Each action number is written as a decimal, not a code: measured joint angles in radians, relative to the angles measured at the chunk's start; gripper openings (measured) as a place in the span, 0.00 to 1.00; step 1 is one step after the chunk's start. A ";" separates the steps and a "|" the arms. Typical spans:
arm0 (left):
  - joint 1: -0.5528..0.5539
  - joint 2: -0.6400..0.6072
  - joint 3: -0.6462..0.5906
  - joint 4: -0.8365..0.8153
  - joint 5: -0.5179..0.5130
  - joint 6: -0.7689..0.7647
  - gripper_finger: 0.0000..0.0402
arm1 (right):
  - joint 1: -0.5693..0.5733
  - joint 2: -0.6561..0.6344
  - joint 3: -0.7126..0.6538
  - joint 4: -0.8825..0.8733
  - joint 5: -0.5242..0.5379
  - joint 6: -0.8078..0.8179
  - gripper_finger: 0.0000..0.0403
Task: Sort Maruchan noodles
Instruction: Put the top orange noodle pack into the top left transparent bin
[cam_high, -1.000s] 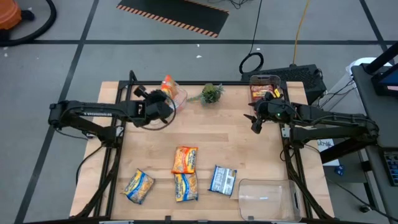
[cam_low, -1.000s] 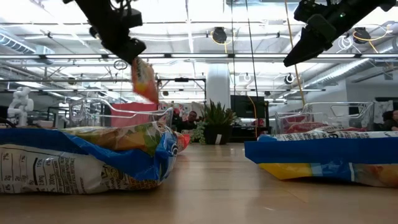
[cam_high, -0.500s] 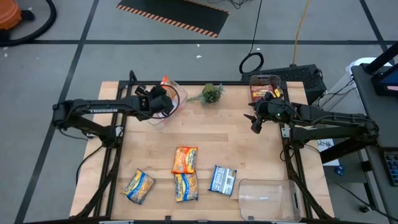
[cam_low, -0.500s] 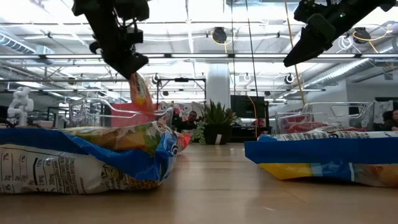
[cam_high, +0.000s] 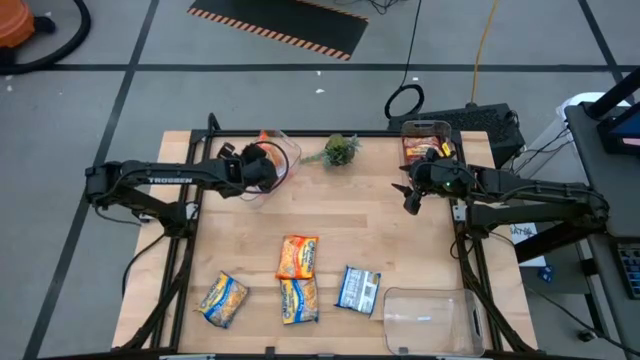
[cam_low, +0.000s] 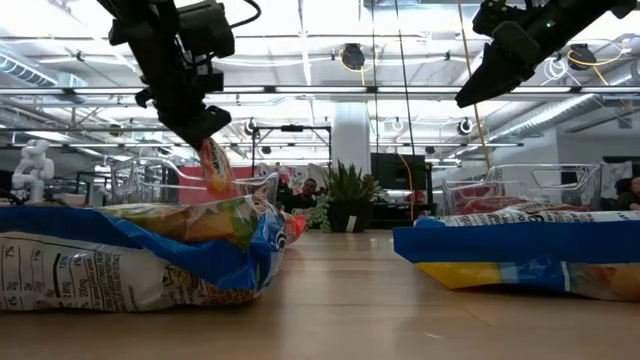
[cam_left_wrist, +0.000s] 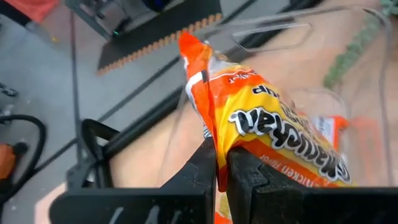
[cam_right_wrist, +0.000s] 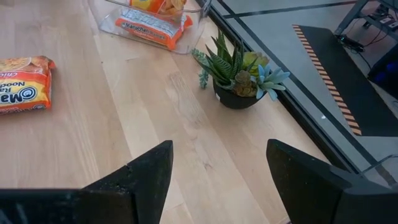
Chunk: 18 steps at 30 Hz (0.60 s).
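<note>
Clearly the step in hand is a drop-off: the left tool (cam_left_wrist: 221, 168) pinches an orange packet (cam_left_wrist: 267, 130) by its crimped edge and holds it hanging over the clear bin (cam_high: 283, 152) at the far left corner of the surface (cam_high: 380, 230). In the low view the packet dangles lengthwise, its lower end down at about the bin's rim. Another orange packet already lies inside that bin, seen through its wall from the right wrist. The next move, I judge, calls for letting the fingers part so the packet falls in flat, then fetching one of the four packets left near the front edge: an orange one (cam_high: 298, 256), a yellow-and-blue one (cam_high: 298, 300), another yellow one (cam_high: 224, 298) and a blue-white one (cam_high: 358, 289).

The right tool (cam_high: 411, 196) waits with its fingers spread wide, beside the far right bin (cam_high: 428, 146) that holds reddish packets. A third bin (cam_high: 430, 320) sits at the front right.

The packets are thin, crinkly, glossy film, flat and rectangular with sealed ends. The bins are rigid transparent plastic; the surface is pale, smooth wood. A small spiky plant (cam_high: 341, 149) stands between the far bins.
</note>
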 joint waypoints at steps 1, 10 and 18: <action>0.000 0.000 0.000 -0.002 0.018 -0.001 0.05 | 0.000 0.000 0.000 0.000 0.000 0.000 0.63; 0.000 0.000 0.000 -0.074 0.055 0.015 0.05 | 0.000 0.000 0.000 -0.009 -0.001 0.000 0.63; 0.000 -0.005 0.000 -0.103 0.120 0.018 0.07 | 0.000 0.001 0.000 0.017 -0.020 0.071 0.63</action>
